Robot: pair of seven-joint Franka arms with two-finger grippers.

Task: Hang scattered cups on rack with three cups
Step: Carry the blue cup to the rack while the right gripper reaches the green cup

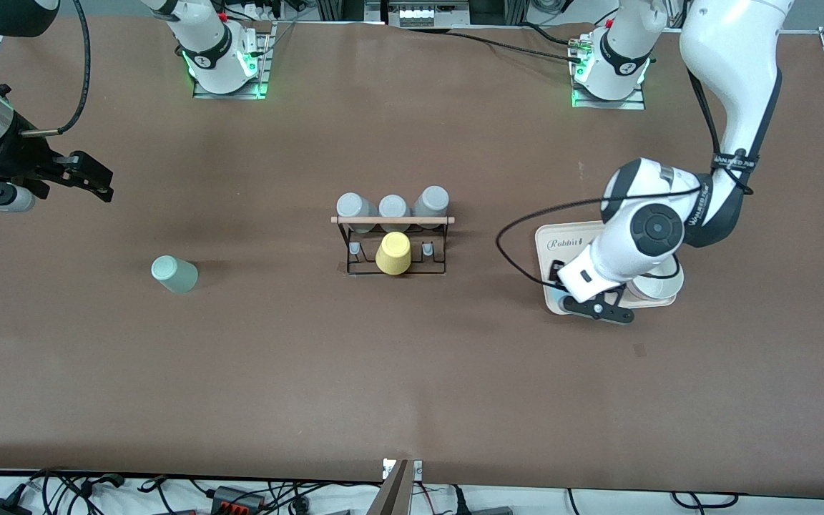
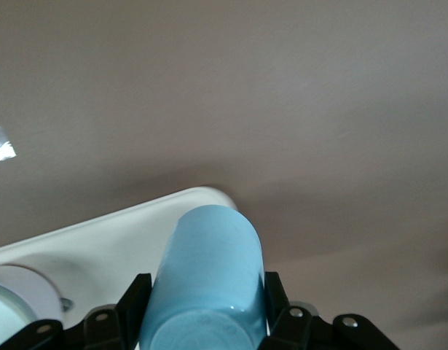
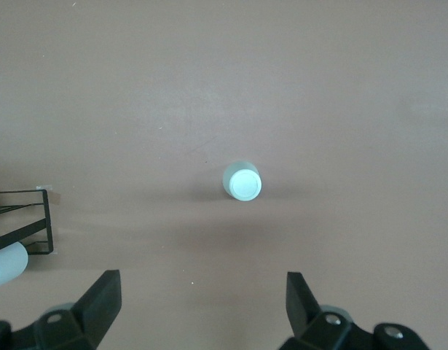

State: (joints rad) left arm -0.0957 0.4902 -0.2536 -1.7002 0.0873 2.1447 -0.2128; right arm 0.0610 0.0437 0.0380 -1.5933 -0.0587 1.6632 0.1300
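Brown tabletop (image 1: 412, 386) all the way across, and up at the right arm's end the right gripper (image 1: 79, 175) hangs in the air with its black fingers (image 3: 100, 302) spread wide, nothing between them. Below it on the table stands the sage-green cup (image 1: 174, 274), upside down and alone, apart from those fingers and closer to the middle of the table than the gripper is. On to the centre: the rack (image 1: 393, 247), black wire with a pale wooden bar on top, carries three grey cups (image 1: 392, 207) in a row along that bar and a yellow tumbler (image 1: 393, 253) on its lower pegs, well apart from both grippers. Then the left arm's end, where the left gripper (image 1: 598, 306) is down over the corner of the cream tray (image 1: 562, 247), clamped on the light blue cup (image 2: 209, 284); the cup sits squarely between the jaws, its body sticking out past the fingertips above the tray's edge. A white bowl (image 1: 659, 286) rests on that tray just beside the gripper
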